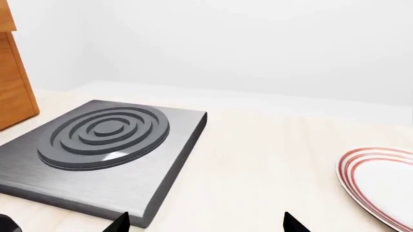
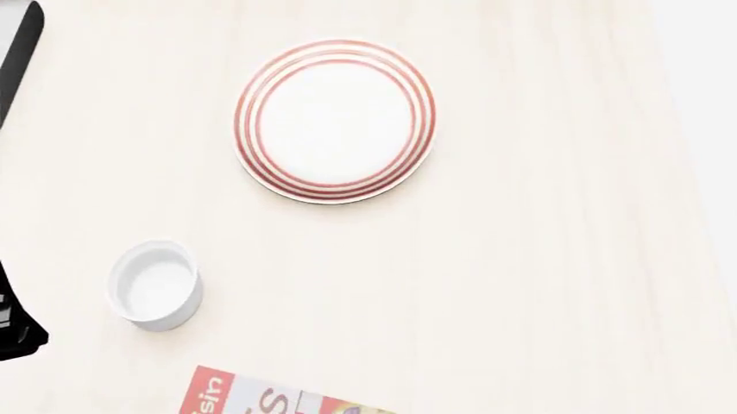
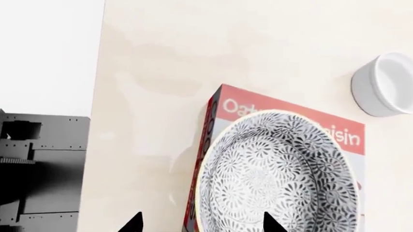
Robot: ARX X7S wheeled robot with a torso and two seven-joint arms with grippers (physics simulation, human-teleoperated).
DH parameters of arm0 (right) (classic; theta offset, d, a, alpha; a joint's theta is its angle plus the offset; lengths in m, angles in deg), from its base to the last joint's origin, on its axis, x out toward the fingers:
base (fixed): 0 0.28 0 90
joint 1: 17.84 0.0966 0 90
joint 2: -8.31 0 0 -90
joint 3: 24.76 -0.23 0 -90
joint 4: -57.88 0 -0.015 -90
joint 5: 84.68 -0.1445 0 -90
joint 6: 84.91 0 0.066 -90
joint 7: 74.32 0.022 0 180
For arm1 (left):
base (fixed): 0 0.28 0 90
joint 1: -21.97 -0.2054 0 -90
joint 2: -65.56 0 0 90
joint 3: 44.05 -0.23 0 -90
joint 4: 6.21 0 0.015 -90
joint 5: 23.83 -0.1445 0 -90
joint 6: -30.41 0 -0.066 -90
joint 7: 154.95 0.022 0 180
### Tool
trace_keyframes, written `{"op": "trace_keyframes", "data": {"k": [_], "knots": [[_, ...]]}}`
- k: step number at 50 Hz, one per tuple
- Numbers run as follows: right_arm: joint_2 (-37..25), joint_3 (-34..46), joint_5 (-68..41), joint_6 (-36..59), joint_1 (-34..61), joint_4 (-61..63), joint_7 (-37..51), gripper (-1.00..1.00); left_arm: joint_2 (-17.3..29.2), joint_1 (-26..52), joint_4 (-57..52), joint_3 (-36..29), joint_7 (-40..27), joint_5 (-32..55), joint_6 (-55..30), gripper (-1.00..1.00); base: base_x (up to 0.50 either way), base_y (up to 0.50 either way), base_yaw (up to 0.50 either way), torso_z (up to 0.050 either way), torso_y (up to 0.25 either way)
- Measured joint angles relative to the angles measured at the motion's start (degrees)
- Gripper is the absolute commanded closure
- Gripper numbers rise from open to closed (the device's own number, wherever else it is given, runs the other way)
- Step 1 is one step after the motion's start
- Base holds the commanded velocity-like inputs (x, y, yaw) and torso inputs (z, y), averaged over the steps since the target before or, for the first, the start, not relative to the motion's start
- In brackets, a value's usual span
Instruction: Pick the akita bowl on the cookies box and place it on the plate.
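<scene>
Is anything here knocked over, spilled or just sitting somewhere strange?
Nothing is spilled or broken. The one oddity: the akita bowl sits upright on the cookies box rather than on the table. The plate and the small white cup are empty and upright.

Pale matt wood-grain tabletop [image 2: 553,285]. Smooth glossy glazed-looking plate [image 2: 334,121], white cup [image 2: 155,285] and speckled akita bowl [image 3: 277,174]. Printed card cookies box [image 3: 284,121]; brushed grey metal-look hob [image 1: 96,150].

You had a pale wooden table [image 2: 553,285] carrying the plate [image 2: 335,121], white cup [image 2: 155,285], cookies box [image 3: 223,108] and grey burner slab [image 1: 103,154].
</scene>
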Motion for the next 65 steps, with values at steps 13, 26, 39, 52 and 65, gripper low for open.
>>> {"op": "trace_keyframes", "data": {"k": [13, 26, 39, 52, 65], "knots": [[-0.55, -1.22, 5.49, 1.71, -1.33, 1.31, -4.89, 1.00, 0.15, -0.02, 0.10, -0.07, -0.08, 0.14, 0.18, -1.00, 0.00, 0.00, 0.00, 0.000, 0.000], [-0.73, -0.23, 6.00, 1.28, 0.65, 2.12, -4.98, 1.00, 0.25, -0.05, 0.16, -0.31, -0.12, 0.26, 0.34, -1.00, 0.00, 0.00, 0.00, 0.000, 0.000], [-1.20, 2.10, 3.28, 0.69, 6.17, 1.75, -2.02, 1.00, 0.41, -0.25, -0.06, -0.39, -0.22, 0.55, 0.36, -1.00, 0.00, 0.00, 0.00, 0.000, 0.000], [-2.86, 2.50, 5.31, 2.74, 11.62, 1.20, -2.88, 1.00, 0.52, -0.26, -0.18, -0.72, -0.28, 0.72, 0.33, -1.00, 0.00, 0.00, 0.00, 0.000, 0.000], [-6.27, 3.36, 16.31, 4.27, 16.70, 2.04, -11.72, 1.00, 0.65, -0.23, -0.12, -0.91, -0.32, 0.92, 0.36, -1.00, 0.00, 0.00, 0.00, 0.000, 0.000]]}}
